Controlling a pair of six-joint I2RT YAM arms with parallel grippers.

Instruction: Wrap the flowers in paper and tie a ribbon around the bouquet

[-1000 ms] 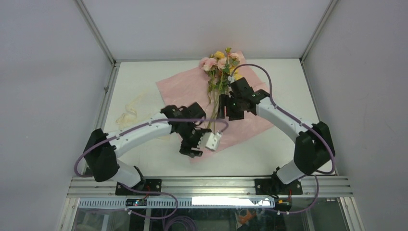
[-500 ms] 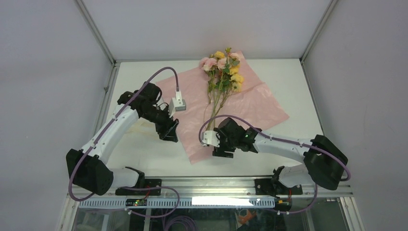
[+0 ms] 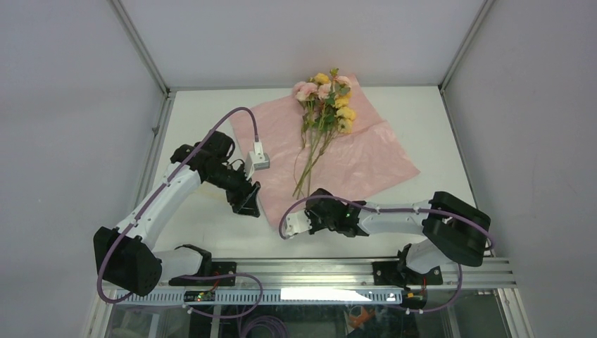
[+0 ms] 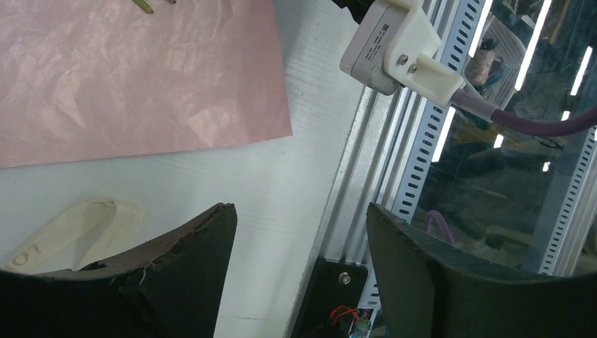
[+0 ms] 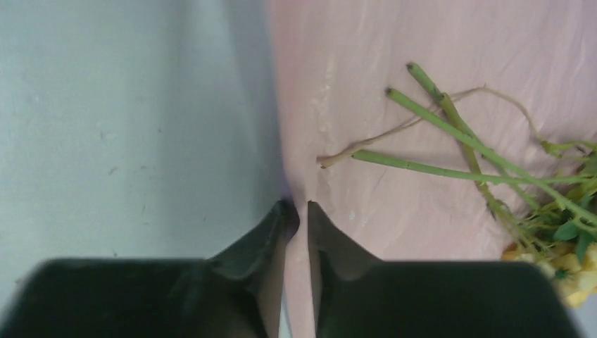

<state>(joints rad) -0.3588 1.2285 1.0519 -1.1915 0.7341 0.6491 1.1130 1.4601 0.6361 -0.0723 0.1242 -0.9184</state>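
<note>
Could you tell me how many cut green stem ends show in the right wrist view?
3: the top stem end, a second stem end just below it, and a third stem end lower, beside a tan strand. Others may be hidden.

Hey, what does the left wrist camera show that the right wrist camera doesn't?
Only the left wrist: the cream ribbon, the slotted metal rail, the other arm's white camera and the open left pincer. Only the right wrist: a yellow bloom and the right pincer nipping the edge of the pink paper. Both: that paper, the white table, stem ends of the flowers.
</note>
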